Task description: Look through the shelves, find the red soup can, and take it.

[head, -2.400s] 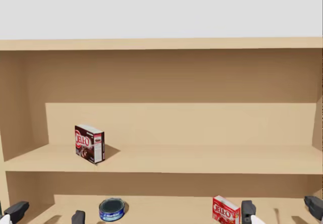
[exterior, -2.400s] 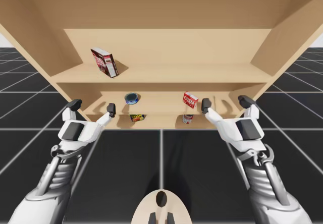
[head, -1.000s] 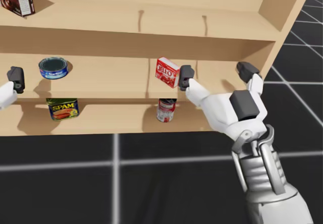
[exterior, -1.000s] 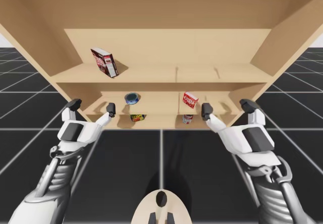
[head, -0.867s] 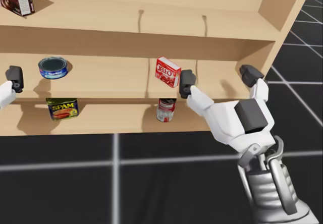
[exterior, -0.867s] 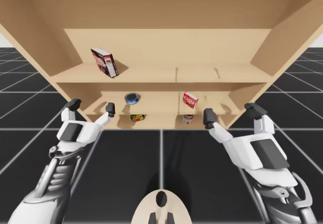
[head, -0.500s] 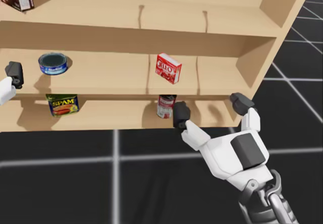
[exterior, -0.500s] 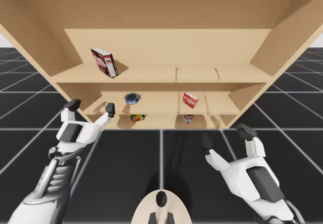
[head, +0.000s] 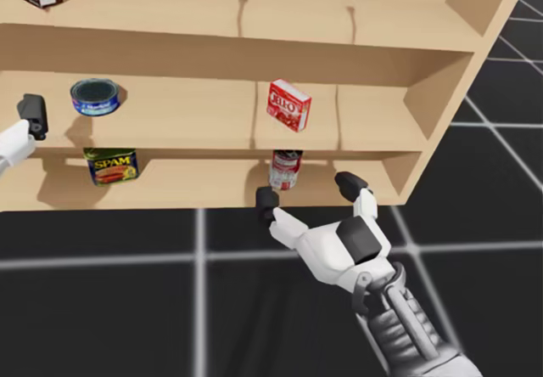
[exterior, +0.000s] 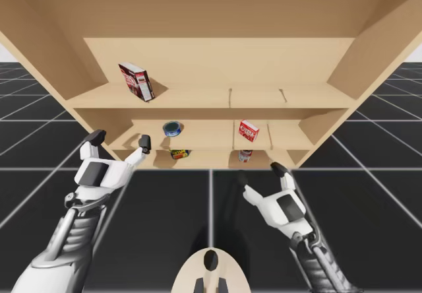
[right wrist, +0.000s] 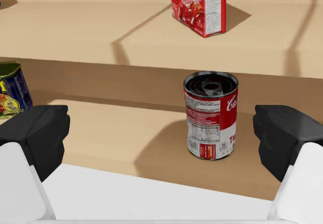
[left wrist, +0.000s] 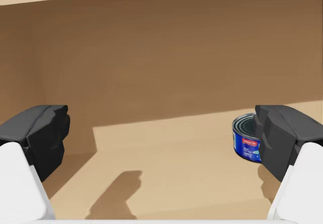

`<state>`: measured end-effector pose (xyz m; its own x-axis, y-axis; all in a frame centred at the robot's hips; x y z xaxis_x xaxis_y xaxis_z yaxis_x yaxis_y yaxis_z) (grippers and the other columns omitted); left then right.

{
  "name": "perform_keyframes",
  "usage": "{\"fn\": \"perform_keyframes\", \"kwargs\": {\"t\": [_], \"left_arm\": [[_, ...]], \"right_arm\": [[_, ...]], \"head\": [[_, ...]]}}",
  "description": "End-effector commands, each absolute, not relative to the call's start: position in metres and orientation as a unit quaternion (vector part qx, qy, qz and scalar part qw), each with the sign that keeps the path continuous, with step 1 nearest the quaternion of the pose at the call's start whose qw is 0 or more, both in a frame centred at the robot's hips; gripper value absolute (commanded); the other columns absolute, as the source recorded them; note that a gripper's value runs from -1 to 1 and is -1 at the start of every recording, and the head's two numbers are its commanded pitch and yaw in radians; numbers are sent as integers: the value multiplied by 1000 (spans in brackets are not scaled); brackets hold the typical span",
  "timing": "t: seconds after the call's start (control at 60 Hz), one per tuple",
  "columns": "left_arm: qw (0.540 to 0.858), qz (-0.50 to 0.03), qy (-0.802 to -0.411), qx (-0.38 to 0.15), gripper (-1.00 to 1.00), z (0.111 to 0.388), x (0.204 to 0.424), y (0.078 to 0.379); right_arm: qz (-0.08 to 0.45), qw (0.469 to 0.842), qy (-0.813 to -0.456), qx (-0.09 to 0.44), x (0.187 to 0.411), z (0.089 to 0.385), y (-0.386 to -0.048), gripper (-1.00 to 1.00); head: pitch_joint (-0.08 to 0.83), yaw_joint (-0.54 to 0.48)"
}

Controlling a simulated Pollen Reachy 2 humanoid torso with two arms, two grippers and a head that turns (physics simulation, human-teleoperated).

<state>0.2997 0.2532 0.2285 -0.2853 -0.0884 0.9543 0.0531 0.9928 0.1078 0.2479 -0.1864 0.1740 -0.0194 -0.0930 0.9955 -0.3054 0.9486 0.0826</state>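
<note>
Red soup can (right wrist: 211,115) stands upright on the lowest shelf (right wrist: 111,133), ahead of our right gripper (head: 307,192), whose jaws gape wide and empty, as do those of our left gripper (exterior: 121,138), so we should advance level, centre the can between the jaws, then close on its middle.

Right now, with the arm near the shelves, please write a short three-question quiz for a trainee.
1. True or false: my right gripper is shut on the red soup can.
2. Where does the can stand? A the top shelf, B the middle shelf, C the lowest shelf.
3. Fill in: on the shelf above the can stands a red ____.
Key: 1 false, it is open; 2 C; 3 box.
</note>
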Motion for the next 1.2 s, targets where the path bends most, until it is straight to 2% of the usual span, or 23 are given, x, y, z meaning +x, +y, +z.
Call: {"fn": "perform_keyframes", "kwargs": {"t": [0.017,0.283,0.6,0.783,0.917,0.933,0.95,0.967,0.983,1.0,1.017,1.2], "left_arm": [[598,-60,-799,13,-1000,228,300,253],[599,-59,-799,14,-1000,229,300,254],[598,-59,-799,13,-1000,229,300,255],[598,-60,-799,13,-1000,229,300,254],[600,-61,-798,14,-1000,229,300,254],[600,-62,-797,14,-1000,229,300,254],[600,-62,-797,14,-1000,228,300,254],[600,-62,-797,14,-1000,228,300,254],[600,-62,-797,14,-1000,228,300,254],[600,-63,-797,14,-1000,228,300,253],[600,-63,-797,14,-1000,228,300,253],[601,-63,-797,14,-1000,228,300,253]], "right_arm": [[69,698,-699,140,277,160,-174,-1000],[62,720,-681,116,327,134,-171,-1000],[69,731,-667,127,366,124,-152,-1000],[70,733,-664,128,380,119,-145,-1000],[80,737,-658,133,379,114,-146,-1000],[78,733,-663,128,379,113,-147,-934],[72,732,-665,126,378,113,-147,-617],[67,732,-666,126,378,112,-147,-116],[67,732,-666,126,378,112,-147,-116],[64,737,-660,131,377,111,-148,830],[61,738,-660,130,377,110,-148,977],[49,767,-624,141,378,99,-154,1000]], "head": [[611,-174],[619,-164],[623,-160],[625,-156],[629,-156],[629,-158],[629,-159],[629,-159],[629,-159],[630,-159],[629,-160],[633,-165]]}}
